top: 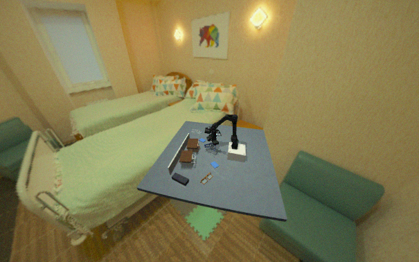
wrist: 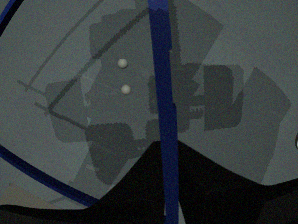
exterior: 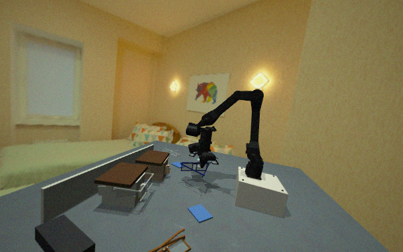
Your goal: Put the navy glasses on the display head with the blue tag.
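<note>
The navy glasses (top: 209, 145) (exterior: 204, 174) (wrist: 165, 90) hang from my gripper (top: 215, 142) (exterior: 202, 165) (wrist: 165, 148), which is shut on the frame. They are raised a little above the table, with their shadow below. In the wrist view a navy bar runs up between the fingertips and thin temples show at the left. Two display heads with flat brown tops stand to the left: the farther head (top: 192, 143) (exterior: 152, 157) has a bare nose, and the nearer head (top: 186, 156) (exterior: 122, 174) wears clear glasses. I cannot make out a tag on either head.
A low panel (top: 179, 154) (exterior: 97, 177) stands behind the heads. One blue card (top: 202, 140) (exterior: 177, 165) lies by the farther head, another (top: 215, 165) (exterior: 200, 213) nearer the front. Brown glasses (top: 211, 174), a dark case (top: 180, 179) (exterior: 64, 233) and clear glasses (top: 196, 132) (exterior: 170, 152) also lie there.
</note>
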### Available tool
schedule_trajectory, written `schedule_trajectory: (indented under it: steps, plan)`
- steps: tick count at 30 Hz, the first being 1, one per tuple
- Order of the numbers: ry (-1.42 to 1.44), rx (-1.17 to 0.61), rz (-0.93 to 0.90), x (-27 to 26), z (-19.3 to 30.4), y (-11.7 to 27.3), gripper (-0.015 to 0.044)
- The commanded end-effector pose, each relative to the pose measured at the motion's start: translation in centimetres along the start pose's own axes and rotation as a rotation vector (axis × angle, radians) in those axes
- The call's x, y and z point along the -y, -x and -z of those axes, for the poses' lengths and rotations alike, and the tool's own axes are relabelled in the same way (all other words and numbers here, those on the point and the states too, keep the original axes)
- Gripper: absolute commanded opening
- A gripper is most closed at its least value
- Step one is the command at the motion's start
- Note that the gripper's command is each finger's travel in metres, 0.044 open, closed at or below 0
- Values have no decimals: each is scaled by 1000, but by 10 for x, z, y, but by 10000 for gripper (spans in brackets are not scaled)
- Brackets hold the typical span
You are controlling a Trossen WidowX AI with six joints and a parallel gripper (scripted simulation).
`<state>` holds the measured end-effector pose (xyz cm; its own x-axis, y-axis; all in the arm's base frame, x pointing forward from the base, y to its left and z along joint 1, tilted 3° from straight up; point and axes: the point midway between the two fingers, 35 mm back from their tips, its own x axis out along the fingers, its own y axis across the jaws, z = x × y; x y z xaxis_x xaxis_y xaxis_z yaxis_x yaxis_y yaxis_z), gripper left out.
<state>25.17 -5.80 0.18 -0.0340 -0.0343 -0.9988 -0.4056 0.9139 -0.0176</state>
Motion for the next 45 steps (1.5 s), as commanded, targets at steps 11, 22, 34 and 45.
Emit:
schedule_trajectory:
  steps: [11, 22, 34, 45]
  plan:
    - [-53, 6, 0, 4, -1, 42, 0]
    - [-519, 7, 2, 48, 23, 43, 0]
    - [-1058, 7, 6, 95, 63, 43, 0]
    - [-1545, 6, 11, 129, 109, 43, 0]
